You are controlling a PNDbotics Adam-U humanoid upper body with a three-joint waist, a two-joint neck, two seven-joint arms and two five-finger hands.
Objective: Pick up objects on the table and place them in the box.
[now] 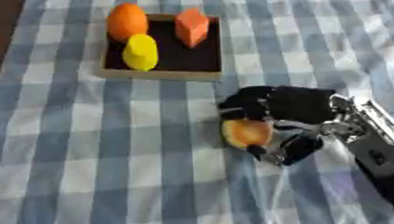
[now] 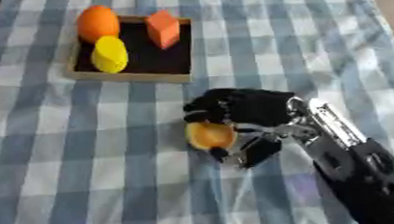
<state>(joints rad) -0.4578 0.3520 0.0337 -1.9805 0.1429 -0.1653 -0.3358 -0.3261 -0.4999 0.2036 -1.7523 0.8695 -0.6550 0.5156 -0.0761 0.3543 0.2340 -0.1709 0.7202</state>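
The right hand (image 1: 289,111) is curling around a round orange-and-red fruit (image 1: 245,133), fingers arching over its top and the thumb (image 1: 289,150) tucking in from below, so the fruit is sitting pinched between them at the hand's front. It is lying low over the checked cloth covering the surface (image 1: 85,178); whether the fruit is touching the cloth or just off it, I cannot tell. Wrapping from both sides is probably meant to keep a rounded thing from rolling out.

The box (image 1: 200,74) is lying beyond the fingertips, up and to the left of the hand, near but apart. Inside it an orange (image 1: 126,21), a yellow cup-like shape (image 1: 139,52) and an orange block (image 1: 192,27) are sitting, leaving dark floor free on the side nearest the hand, a likely spot for this fruit. The left hand is not showing.
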